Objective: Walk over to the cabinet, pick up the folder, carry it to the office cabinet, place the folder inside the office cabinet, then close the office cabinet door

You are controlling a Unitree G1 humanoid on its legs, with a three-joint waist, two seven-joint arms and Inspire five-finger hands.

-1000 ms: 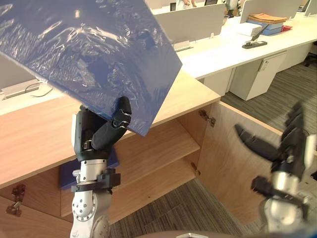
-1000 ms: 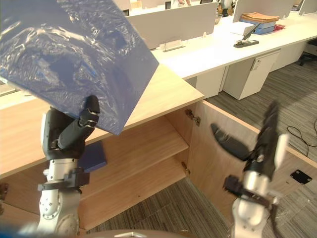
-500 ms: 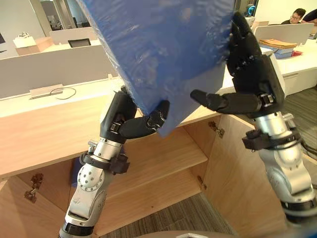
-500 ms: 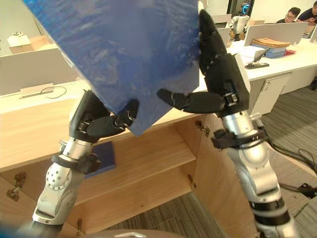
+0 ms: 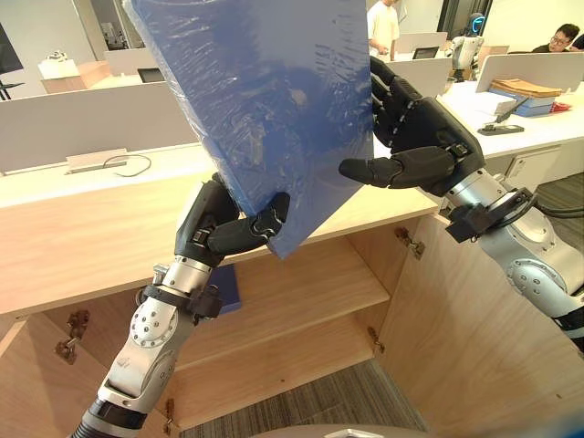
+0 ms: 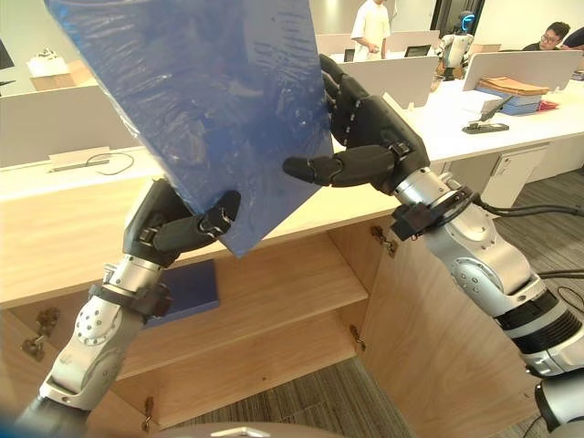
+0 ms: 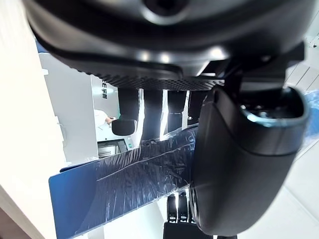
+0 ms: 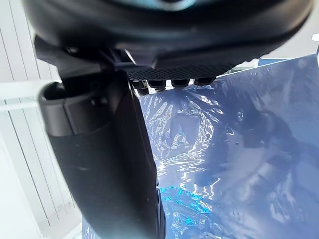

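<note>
- Left eye view puts the left hand (image 5: 219,233) nearest, raised from below, its fingers curled behind the folder (image 5: 274,109) and its thumb pressed on the front face by the lowest corner.
- That folder, blue and wrapped in shiny film, stands on end above the left hand. Its broad face is toward the camera, and its long axis runs upward out of the frame, leaning to the robot's left at the top. One corner points down, just past the left thumb.
- On the folder's other side the right hand (image 5: 424,146) clasps the side edge, thumb laid across the front and fingers bent behind.
- Below both hands the office cabinet (image 5: 109,246) stands open, with a shelf (image 5: 310,292) inside.
- A flat blue item (image 6: 187,287) lies on that shelf, under the left wrist.
- Under the right arm the cabinet door (image 5: 456,338) is swung wide.
- Beyond the hands are white desks (image 5: 511,137) and a standing person (image 5: 383,23).
</note>
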